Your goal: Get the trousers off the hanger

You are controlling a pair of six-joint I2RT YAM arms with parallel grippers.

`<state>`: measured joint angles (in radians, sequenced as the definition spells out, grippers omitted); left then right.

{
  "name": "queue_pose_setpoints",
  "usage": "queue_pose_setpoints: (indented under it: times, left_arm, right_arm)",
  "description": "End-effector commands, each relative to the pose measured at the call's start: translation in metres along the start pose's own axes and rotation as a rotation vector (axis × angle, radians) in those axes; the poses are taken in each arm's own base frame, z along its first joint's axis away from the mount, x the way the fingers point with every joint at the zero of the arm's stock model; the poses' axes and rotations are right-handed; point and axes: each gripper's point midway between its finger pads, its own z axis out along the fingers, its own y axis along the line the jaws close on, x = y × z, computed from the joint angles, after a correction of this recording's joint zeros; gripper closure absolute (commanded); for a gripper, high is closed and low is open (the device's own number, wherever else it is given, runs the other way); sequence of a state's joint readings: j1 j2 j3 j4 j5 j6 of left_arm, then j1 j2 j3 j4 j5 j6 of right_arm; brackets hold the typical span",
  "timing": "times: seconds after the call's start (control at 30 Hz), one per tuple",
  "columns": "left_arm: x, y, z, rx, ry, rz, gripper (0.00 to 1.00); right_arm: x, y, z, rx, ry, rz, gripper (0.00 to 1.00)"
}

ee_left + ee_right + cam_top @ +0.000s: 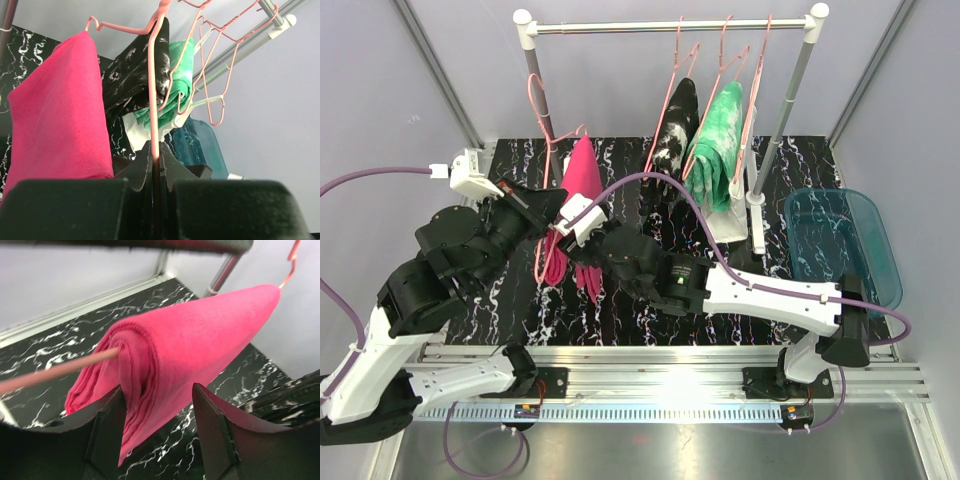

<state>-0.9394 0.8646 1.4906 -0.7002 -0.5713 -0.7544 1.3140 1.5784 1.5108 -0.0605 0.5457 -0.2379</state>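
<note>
The magenta trousers (582, 175) hang folded over a pink hanger (542, 255) that is off the rail, above the mat. My left gripper (548, 207) is shut on that hanger's wire (154, 75), with the magenta trousers (60, 110) just right of it. My right gripper (578, 250) is open around the folded part of the magenta trousers (200, 335). Its left finger (107, 415) touches the cloth and its right finger stands apart. The hanger wire (50, 372) pokes out of the fold. The black marbled trousers (675, 130) and the green tie-dye trousers (720, 140) hang on the rail.
A clothes rack (775, 130) stands at the back on a black marbled mat (620, 150), with one more pink hanger (755, 110) on its rail. A clear teal bin (840, 240) sits at the right. White cloth (730, 225) lies by the rack's right foot.
</note>
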Motion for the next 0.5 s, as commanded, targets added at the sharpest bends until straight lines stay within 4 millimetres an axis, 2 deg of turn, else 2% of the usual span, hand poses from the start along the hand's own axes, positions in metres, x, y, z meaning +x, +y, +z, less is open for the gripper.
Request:
queue_pose_setpoints:
  times: [0.0, 0.13, 0.17, 0.23, 0.27, 0.33, 0.37, 0.47]
  left_arm:
    - [-0.06, -0.048, -0.021, 0.2, -0.161, -0.176, 1.0]
    - [-0.056, -0.048, -0.022, 0.207, -0.145, -0.177, 1.0]
    - [-0.056, -0.047, -0.023, 0.207, -0.144, -0.178, 1.0]
    - [-0.056, -0.047, -0.023, 0.205, -0.143, -0.173, 1.0]
    - [-0.055, -0.045, -0.023, 0.201, -0.141, -0.17, 1.0]
    - [-0.056, -0.043, -0.024, 0.196, -0.146, -0.161, 1.0]
    - [-0.057, -0.041, -0.024, 0.183, -0.153, -0.158, 1.0]
    - [-0.054, -0.033, -0.021, 0.148, -0.154, -0.129, 1.0]
  right_arm:
    - [-0.035, -0.025, 0.009, 0.121, -0.106, 0.024, 0.38]
    - [-0.044, -0.025, 0.014, 0.12, -0.149, 0.003, 0.47]
    - [-0.049, -0.026, 0.013, 0.117, -0.162, -0.011, 0.56]
    - [-0.053, -0.026, 0.014, 0.112, -0.172, -0.022, 0.63]
    - [-0.055, -0.026, 0.013, 0.108, -0.174, -0.037, 0.73]
    - [-0.061, -0.027, 0.011, 0.098, -0.187, -0.042, 0.84]
    - [-0.062, -0.025, 0.01, 0.081, -0.188, -0.049, 1.0]
    - [-0.072, -0.029, 0.001, 0.072, -0.209, -0.025, 1.0]
